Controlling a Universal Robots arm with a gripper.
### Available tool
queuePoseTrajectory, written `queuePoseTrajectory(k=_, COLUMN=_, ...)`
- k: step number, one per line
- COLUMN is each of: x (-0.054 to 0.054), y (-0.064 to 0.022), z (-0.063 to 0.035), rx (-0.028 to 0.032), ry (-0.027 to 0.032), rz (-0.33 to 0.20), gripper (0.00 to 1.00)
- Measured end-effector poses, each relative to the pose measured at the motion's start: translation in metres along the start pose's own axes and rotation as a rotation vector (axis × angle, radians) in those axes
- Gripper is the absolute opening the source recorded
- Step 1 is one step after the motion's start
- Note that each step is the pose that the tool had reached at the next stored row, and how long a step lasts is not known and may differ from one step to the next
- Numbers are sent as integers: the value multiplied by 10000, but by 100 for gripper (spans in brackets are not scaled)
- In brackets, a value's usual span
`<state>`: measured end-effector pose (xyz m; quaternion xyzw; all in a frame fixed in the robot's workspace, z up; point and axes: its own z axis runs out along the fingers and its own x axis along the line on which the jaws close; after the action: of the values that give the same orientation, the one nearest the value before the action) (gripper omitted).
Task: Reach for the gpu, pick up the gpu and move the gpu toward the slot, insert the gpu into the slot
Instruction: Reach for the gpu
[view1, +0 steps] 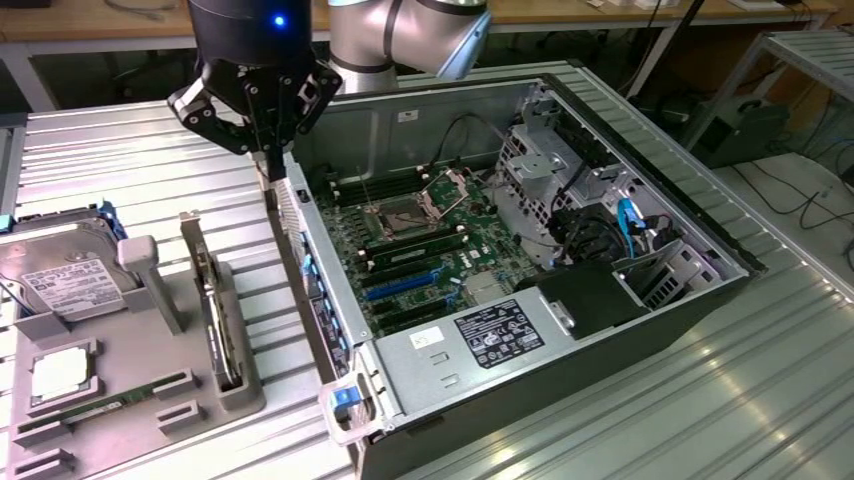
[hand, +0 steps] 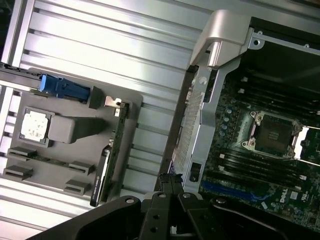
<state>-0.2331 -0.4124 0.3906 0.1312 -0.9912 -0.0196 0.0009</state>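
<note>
Gripper (view1: 276, 172) hangs in the upper left of the exterior view, black, w/ a blue light on the body above it. Fingers are pressed together, nothing btwn them. Tips hover just over the left wall of the open grey metal PC case (view1: 400, 125), at the edge where case meets the ribbed silver metal worktop (view1: 747, 400). In the wrist view the gripper (hand: 170, 179) is over that same case edge.

The gpu (view1: 218, 320), a thin dark circuit card w/ a silver-grey metal bracket at its far end, stands on edge in a grey plastic holder tray (view1: 147, 330) at lower left of the exterior view, well apart from the fingers, untouched. Wrist view shows the gpu (hand: 111, 150) upright in the tray (hand: 132, 125), beside the case.

The slot (view1: 403, 284), a long narrow blue plastic connector strip, lies on the green motherboard (view1: 467, 240) inside the case, centre of the exterior view, w/ nothing in it. It also shows in the wrist view (hand: 235, 192).

Same tray holds a boxy silver hard drive w/ white label (view1: 67, 275) at the exterior view's left edge & a square silver processor chip (view1: 60, 375) below it.
</note>
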Motion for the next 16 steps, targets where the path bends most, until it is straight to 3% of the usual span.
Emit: queuePoseTrajectory(k=16, x=57, y=-7, z=5, rx=-5, ry=28, rz=-373, gripper=11)
